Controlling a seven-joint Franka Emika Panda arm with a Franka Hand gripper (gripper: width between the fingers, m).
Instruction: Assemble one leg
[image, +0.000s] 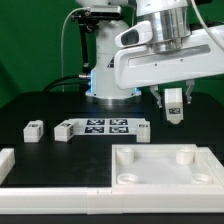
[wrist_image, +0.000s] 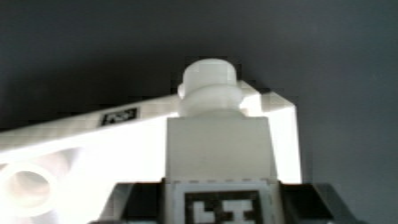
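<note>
My gripper (image: 174, 110) is shut on a white leg (image: 174, 104) with a black-and-white tag. It holds the leg in the air above the far right corner of the large white panel (image: 165, 165). In the wrist view the leg (wrist_image: 221, 125) stands between the dark fingers (wrist_image: 135, 200), tag toward the camera and rounded peg end pointing away. The panel (wrist_image: 80, 150) lies below it, with one round corner socket (wrist_image: 27, 185) showing. Two more small white legs lie on the table at the exterior view's left, one (image: 33, 128) apart and one (image: 65, 130) next to the marker board.
The marker board (image: 110, 127) lies flat mid-table behind the panel. A white L-shaped border (image: 40, 177) runs along the front and the exterior view's left. The robot base (image: 112, 70) stands at the back.
</note>
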